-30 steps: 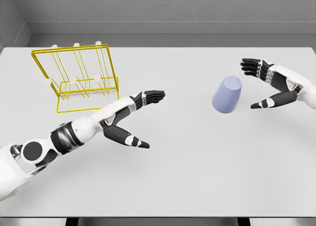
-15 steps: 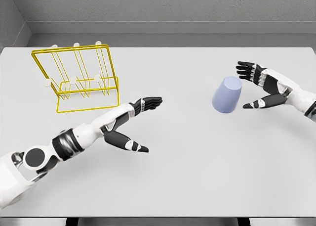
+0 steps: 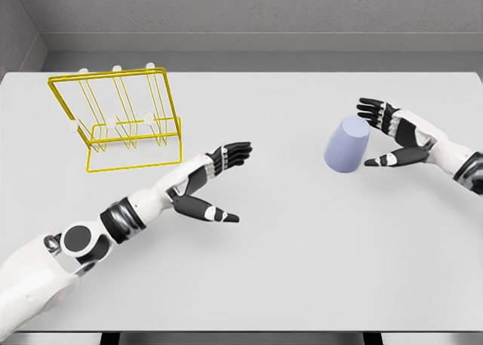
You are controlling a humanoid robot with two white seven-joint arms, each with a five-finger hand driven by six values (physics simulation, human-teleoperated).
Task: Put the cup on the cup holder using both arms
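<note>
A pale blue cup [image 3: 347,144] stands upside down on the white table [image 3: 302,269], right of centre. My right hand [image 3: 381,132] is open just to the cup's right, fingers spread around its side with a small gap left. The yellow wire cup holder [image 3: 121,118] stands at the table's back left, with white-tipped pegs. Near the table's middle my left hand [image 3: 223,179] is open, fingers stretched toward the right, holding nothing and well apart from both cup and holder.
The table's front edge runs along the bottom of the view. A grey wall [image 3: 249,13] rises behind the table's far edge.
My right hand has closed in leftward on the cup, narrowing the gap. The left forearm has shifted rightward while its hand stays near the table's middle.
</note>
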